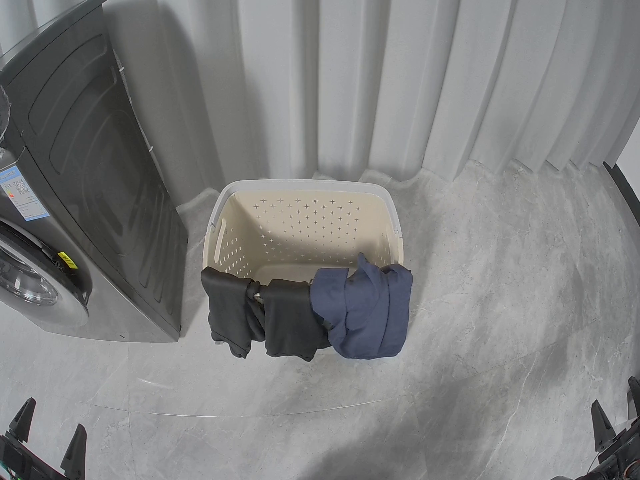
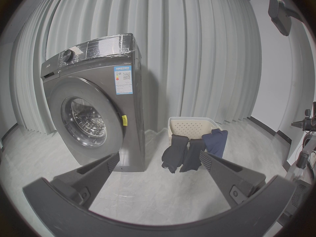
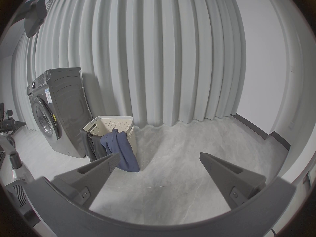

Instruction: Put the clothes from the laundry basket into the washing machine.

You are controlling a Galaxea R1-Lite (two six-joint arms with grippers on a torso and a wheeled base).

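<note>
Laundry basket [image 1: 303, 191] stands on the floor at centre of the head view, against the curtain. Two dark garments [image 1: 230, 315] and a blue garment [image 1: 370, 311] hang over its near rim, mostly outside.

Washing machine [image 1: 87, 168] at left, just beside the basket; door looks shut.

Left gripper [image 1: 53, 416] at lower left, right gripper [image 3: 159, 155] at lower right. Fingers of both are spread wide, holding nothing, well apart from the clothes.

Risks: draped pieces may slide to the floor if tugged by one edge; a pull could tip the basket; the door likely needs opening first.

Blue-and-white label [image 2: 123, 79] and yellow tag [image 2: 124, 120] on machine front; print too small to read.
</note>
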